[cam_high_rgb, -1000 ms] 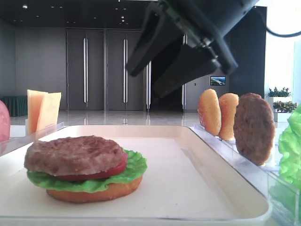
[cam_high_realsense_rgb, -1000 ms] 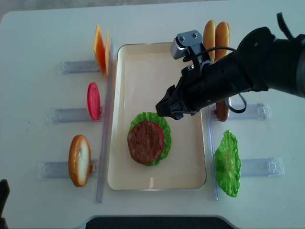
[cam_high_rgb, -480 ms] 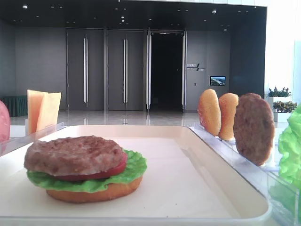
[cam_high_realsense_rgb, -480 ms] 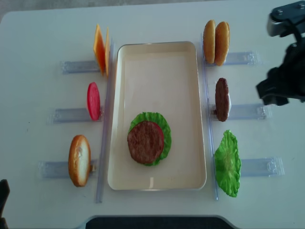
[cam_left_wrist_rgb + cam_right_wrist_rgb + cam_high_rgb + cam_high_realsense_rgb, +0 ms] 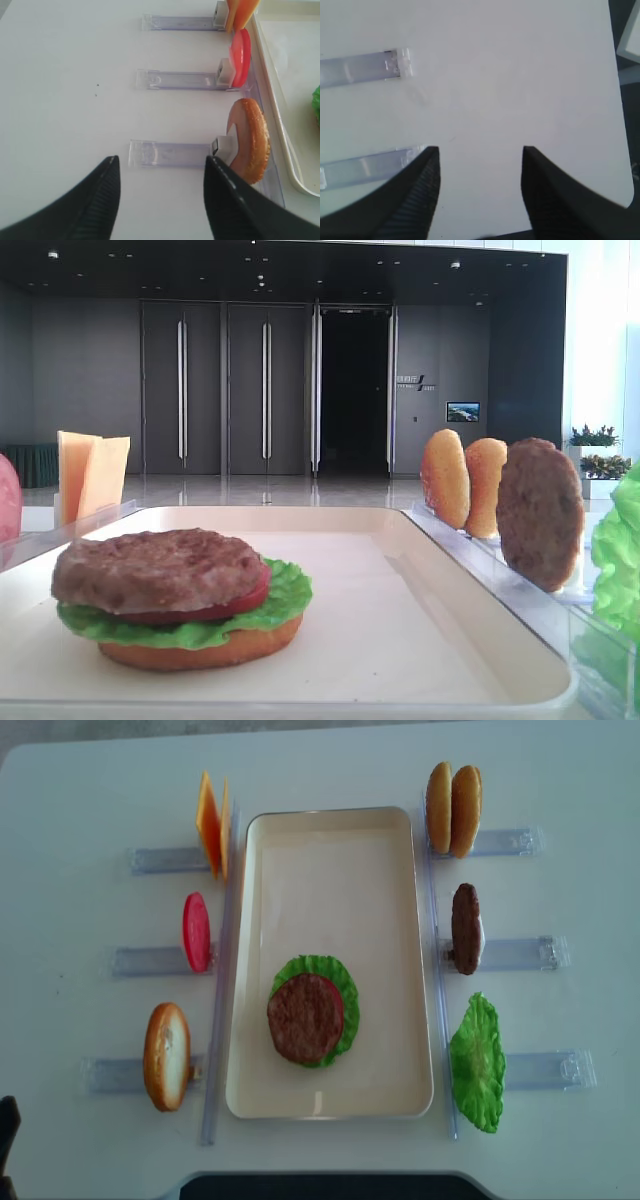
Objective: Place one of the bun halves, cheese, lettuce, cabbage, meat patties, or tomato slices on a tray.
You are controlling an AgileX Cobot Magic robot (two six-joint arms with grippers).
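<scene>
On the left of the white table (image 5: 80,790), three clear plastic holders (image 5: 150,859) lie in a column, each propping a piece on edge beside the tray: the cheese (image 5: 210,823) at the far end, a tomato slice (image 5: 196,932) in the middle, and a bun half (image 5: 166,1056) nearest. The left gripper (image 5: 160,200) hovers over this side with its dark fingers (image 5: 97,200) spread apart and nothing between them, the near holder and the bun half just ahead of it. The cream tray (image 5: 330,840) sits in the middle, and toward its near end stands a stack: a bun half at the bottom, lettuce (image 5: 345,982), a tomato slice showing red at the edge, and a meat patty (image 5: 304,1019) on top. To the right of the tray, two more bun halves (image 5: 452,809) stand together, then an upright patty (image 5: 465,927), then a loose lettuce leaf (image 5: 477,1063), each against its own holder. The low view shows a dim hall with tall dark doors (image 5: 225,390) behind the table. The right gripper (image 5: 480,195) hangs over bare table near the right edge, jaws wide and empty, two holder ends to its left.
</scene>
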